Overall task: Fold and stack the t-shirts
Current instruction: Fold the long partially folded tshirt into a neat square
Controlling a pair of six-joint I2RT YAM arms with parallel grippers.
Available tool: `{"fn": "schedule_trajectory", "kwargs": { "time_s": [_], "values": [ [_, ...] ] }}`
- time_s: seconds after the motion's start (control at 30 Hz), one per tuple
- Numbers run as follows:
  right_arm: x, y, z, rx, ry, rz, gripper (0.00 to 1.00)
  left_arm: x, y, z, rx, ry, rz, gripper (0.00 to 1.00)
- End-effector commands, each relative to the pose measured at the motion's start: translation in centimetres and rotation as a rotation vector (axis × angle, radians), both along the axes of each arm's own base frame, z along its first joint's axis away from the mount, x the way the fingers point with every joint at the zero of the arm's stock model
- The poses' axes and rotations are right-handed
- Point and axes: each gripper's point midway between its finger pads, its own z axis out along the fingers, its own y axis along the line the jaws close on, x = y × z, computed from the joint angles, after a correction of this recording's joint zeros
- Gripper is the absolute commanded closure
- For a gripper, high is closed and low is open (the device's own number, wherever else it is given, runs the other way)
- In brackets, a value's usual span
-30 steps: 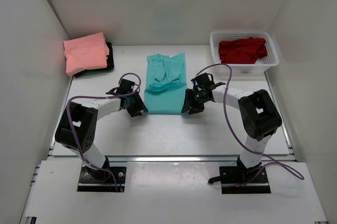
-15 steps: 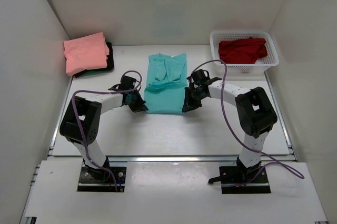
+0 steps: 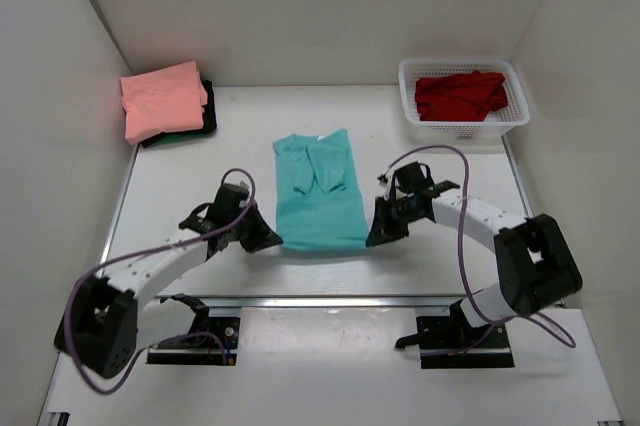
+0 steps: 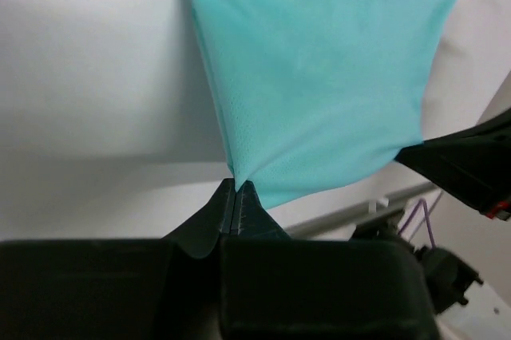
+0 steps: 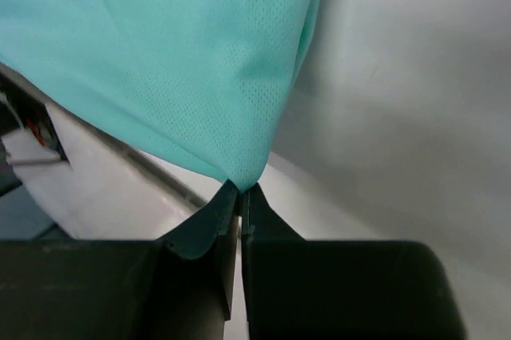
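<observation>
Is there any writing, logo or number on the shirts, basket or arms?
None readable.
The teal shirt, salmon pink shirt, red shirt and white basket are plain.
The left arm and right arm show no print.
Specks at the left base are too small to read.

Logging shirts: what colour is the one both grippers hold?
The shirt is teal, clearest in the top external view.

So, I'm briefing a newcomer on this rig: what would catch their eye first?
The teal t-shirt at mid-table, its near corners pinched by the left pincer and the right pincer. Next, the salmon pink t-shirt lying on a dark t-shirt at the far left, and the red t-shirt in the white basket at the far right.
</observation>
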Motion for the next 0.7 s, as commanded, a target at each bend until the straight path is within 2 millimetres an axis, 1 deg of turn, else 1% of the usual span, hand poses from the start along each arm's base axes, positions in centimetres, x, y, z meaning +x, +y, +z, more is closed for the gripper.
{"fn": "schedule_trajectory", "kwargs": {
  "time_s": [0.0,0.03,0.1,0.13,0.17,0.2,0.23,0.27,0.3,0.33,0.43,0.47,0.5,0.53,0.57,0.6,0.63,0.67],
  "values": [
    [-3.9,-0.6,0.1,0.017,0.018,0.030,0.99,-2.6,0.7,0.5,-0.023,0.004,0.037,1.00],
    [-4.2,-0.4,0.8,0.040,0.004,0.026,1.00,-3.3,0.6,0.4,-0.023,0.012,0.025,1.00],
    [-6.0,-0.7,0.8,0.054,0.023,0.019,1.00,-5.1,-0.2,1.5,-0.052,0.003,-0.019,1.00],
    [-6.6,-0.7,1.3,0.061,0.016,0.021,1.00,-5.3,-0.2,1.6,-0.063,0.011,-0.016,1.00],
    [-7.4,-0.5,1.9,0.079,0.007,0.035,1.00,-6.1,-0.4,2.0,-0.080,0.016,-0.027,1.00],
    [-7.9,-0.6,2.4,0.087,0.002,0.031,1.00,-6.7,-0.8,2.8,-0.102,0.009,-0.045,1.00],
    [-8.7,-0.8,2.3,0.086,0.024,0.032,0.99,-6.8,-0.8,3.3,-0.118,0.000,-0.036,1.00],
    [-9.0,-0.7,2.9,0.104,0.017,0.028,1.00,-7.4,-0.7,3.1,-0.114,0.020,-0.043,1.00],
    [-9.2,-0.7,3.5,0.117,0.006,0.022,1.00,-7.5,-0.4,3.4,-0.111,0.014,-0.037,1.00],
    [-9.5,-0.9,3.5,0.113,0.022,0.018,1.00,-7.5,-0.3,3.9,-0.117,-0.002,-0.037,1.00],
    [-8.9,-1.0,4.8,0.133,0.007,0.009,1.00,-7.0,0.1,4.6,-0.130,-0.004,-0.023,1.00],
    [-8.4,-1.1,5.4,0.138,-0.004,-0.003,1.00,-6.6,-0.1,5.4,-0.139,-0.019,-0.026,1.00],
    [-7.7,-1.1,6.1,0.145,-0.013,-0.009,1.00,-5.9,-0.2,5.9,-0.134,-0.033,-0.026,1.00],
    [-7.1,-0.9,6.9,0.152,-0.023,-0.007,1.00,-5.7,-0.4,5.8,-0.122,-0.022,-0.033,1.00],
    [-6.7,-1.0,6.8,0.146,-0.013,-0.003,1.00,-5.2,-0.6,6.4,-0.129,-0.032,-0.034,1.00],
    [-5.5,-0.9,7.4,0.145,-0.026,-0.008,1.00,-4.2,-0.6,7.0,-0.120,-0.051,-0.032,1.00],
    [-4.5,-0.7,8.4,0.151,-0.050,-0.006,0.99,-3.9,-0.7,6.5,-0.109,-0.034,-0.038,1.00],
    [-3.9,-0.8,8.4,0.146,-0.040,-0.008,0.99,-2.8,-0.7,8.0,-0.126,-0.070,-0.022,1.00]
  ]
}}
